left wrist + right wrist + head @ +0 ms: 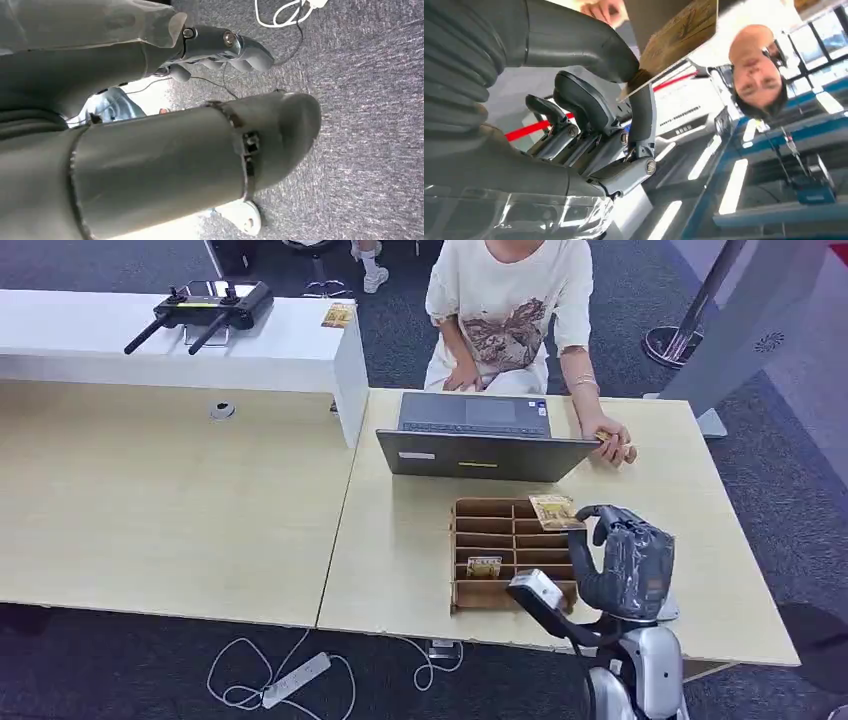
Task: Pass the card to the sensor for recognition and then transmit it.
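one card (556, 511) is lifted, pinched in the right hand (628, 558) at centre-right of the head view, held just above the upper right corner of the brown compartment tray (468, 592). the right wrist view confirms the hold: thumb (574, 40) and a dark finger clamp the card's edge (674, 37) near top centre of that frame, other fingers curled below.

second card (483, 566): lying in a lower left compartment of the tray, untouched.

left hand (220, 50): hanging by the floor carpet, upper centre of the left wrist view; fingers open, nearly straight, nothing visible in them.

progress, as a judgement: pick-up from the tray appears done. presentation to the sensor and the handover both appear to remain.

sensor: not identifiable. no reader device can be made out on the desk (400, 540); the nearest candidates are the laptop (480, 440) at upper centre and whatever may sit behind its lid.

person (505, 310): seated behind the laptop at top centre, one hand (612, 443) resting at the lid's right corner and seeming to hold a small yellowish object, too small to name. likely recipient, judged only from position.

hidden or unclear: card print is illegible; the fingertips are masked by the card in the head view; the right forearm covers the tray's lower right corner; the person's head is cut off by the top edge of the head view.
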`<state>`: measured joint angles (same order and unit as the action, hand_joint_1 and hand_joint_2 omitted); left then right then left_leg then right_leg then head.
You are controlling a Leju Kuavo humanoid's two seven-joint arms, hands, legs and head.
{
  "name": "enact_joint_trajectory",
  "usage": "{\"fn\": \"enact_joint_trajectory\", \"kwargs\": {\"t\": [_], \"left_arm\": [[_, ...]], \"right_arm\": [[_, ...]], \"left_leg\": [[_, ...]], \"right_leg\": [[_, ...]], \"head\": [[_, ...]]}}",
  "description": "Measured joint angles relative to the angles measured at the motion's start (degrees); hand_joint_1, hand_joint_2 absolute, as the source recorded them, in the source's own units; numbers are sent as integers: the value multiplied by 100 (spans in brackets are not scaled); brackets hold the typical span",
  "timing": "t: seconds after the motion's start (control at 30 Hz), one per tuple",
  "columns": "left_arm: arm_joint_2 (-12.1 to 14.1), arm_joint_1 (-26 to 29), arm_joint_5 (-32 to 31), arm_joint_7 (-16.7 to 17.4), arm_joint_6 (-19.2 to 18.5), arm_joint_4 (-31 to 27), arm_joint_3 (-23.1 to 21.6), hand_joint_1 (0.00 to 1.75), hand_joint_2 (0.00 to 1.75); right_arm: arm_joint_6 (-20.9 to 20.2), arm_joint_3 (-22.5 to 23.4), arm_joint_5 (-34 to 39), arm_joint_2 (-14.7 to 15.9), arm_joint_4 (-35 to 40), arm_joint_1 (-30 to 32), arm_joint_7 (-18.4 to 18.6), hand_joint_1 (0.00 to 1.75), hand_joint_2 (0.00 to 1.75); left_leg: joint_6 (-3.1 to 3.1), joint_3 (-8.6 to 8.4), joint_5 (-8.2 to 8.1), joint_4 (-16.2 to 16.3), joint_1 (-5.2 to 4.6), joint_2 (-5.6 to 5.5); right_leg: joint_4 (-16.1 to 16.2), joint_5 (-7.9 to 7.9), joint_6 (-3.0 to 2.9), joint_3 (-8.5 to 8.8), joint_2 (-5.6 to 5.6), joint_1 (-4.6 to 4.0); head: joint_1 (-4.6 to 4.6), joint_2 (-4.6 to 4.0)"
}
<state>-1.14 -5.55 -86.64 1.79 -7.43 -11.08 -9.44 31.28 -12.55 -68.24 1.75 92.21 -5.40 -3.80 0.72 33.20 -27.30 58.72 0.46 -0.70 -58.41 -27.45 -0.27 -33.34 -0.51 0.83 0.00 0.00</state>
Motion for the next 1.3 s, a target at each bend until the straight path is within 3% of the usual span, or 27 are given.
{"fn": "enact_joint_trajectory", "kwargs": {"t": [0.67, 0.9, 1.3], "left_arm": [[13, -44, 0, -48, -2, 2, -245, 0, 0], [26, -66, 0, -85, -24, 2, -380, 0, 0], [44, -78, 0, -138, -46, 2, -546, 0, 0]], "right_arm": [[288, -256, 262, 2, -218, -1008, -109, 175, 175], [253, -352, 205, 2, -772, -1845, -4, 175, 175], [131, -404, 129, 2, -1452, -2537, 195, 175, 175]], "left_leg": [[-1, 3, 3, 0, 0, -7], [-5, 3, 9, 1, 0, -7], [-6, 9, 9, 1, 1, -5]], "right_leg": [[-2, 0, 0, 1, -4, 0], [-2, 1, 1, 1, -10, 0], [-2, 1, 1, -3, -11, 0]], "head": [[2, 0], [2, 0], [2, 0]]}}
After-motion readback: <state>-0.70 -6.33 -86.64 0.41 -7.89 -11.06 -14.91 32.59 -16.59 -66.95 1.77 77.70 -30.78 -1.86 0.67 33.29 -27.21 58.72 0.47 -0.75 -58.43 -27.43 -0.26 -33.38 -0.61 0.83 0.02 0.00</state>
